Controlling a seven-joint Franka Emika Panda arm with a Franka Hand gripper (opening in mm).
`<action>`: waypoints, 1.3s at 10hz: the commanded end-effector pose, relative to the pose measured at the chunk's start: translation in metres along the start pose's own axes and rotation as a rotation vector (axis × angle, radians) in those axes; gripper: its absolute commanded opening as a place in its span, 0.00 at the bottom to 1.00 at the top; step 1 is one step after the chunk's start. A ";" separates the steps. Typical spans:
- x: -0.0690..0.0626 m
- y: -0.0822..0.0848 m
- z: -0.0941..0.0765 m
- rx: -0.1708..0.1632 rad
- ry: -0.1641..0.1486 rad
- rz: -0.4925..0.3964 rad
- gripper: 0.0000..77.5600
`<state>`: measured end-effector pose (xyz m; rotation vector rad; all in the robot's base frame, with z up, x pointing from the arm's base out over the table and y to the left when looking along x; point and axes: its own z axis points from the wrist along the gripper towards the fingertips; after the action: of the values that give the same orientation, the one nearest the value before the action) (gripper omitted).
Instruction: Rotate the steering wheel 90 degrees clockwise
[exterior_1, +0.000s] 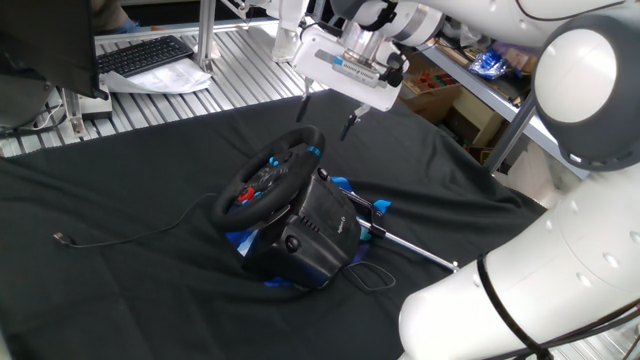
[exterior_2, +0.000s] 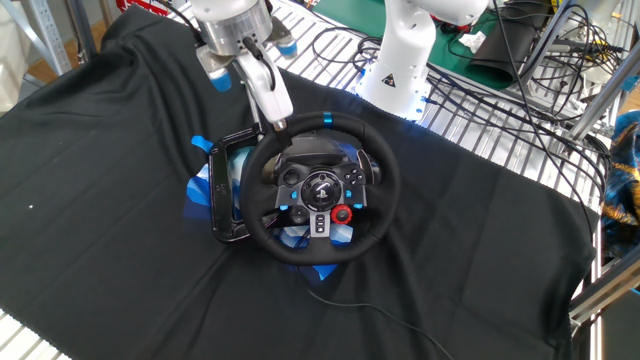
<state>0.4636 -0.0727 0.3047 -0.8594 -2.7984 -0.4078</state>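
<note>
One fixed view. Item: steering wheel (exterior_1: 268, 176), black rim, tilted up on its black base housing (exterior_1: 315, 228), set near the middle of the black cloth (exterior_1: 120, 280) that covers the table. Red and blue buttons show on the hub; a blue stripe marks the upper rim. Item: my claw (exterior_1: 326, 108), hanging above and just behind the top of the wheel, apart from it. Its two dark fingers (exterior_1: 349, 122) stand spread, with nothing between them: released. Item: thin cable (exterior_1: 130, 232), running from the wheel's left side across the cloth to a small plug. Item: metal rod (exterior_1: 412, 248), lying to the right of the base. Item: keyboard (exterior_1: 145, 54), on the slatted metal surface behind the cloth, with papers beside it.

The other fixed view. Item: steering wheel (exterior_2: 322, 187), seen face-on, blue stripe at the top of the rim, red button low on the hub, blue buttons around it. Item: my claw (exterior_2: 277, 120), at the wheel's upper left; one white finger with a dark tip (exterior_2: 270, 92) slants down close to the rim. Whether it touches the rim I cannot tell from here. Item: black clamp bracket (exterior_2: 222, 190), left of the wheel, with blue pieces under it. Item: white robot base (exterior_2: 404, 60), beyond the cloth on the wire grid.
</note>
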 end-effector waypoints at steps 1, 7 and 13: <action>-0.002 0.000 0.006 -0.020 0.009 -0.007 1.00; -0.005 -0.001 0.014 -0.030 0.016 -0.022 1.00; -0.007 -0.002 0.021 -0.044 0.025 -0.030 1.00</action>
<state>0.4657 -0.0710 0.2858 -0.8201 -2.7926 -0.4678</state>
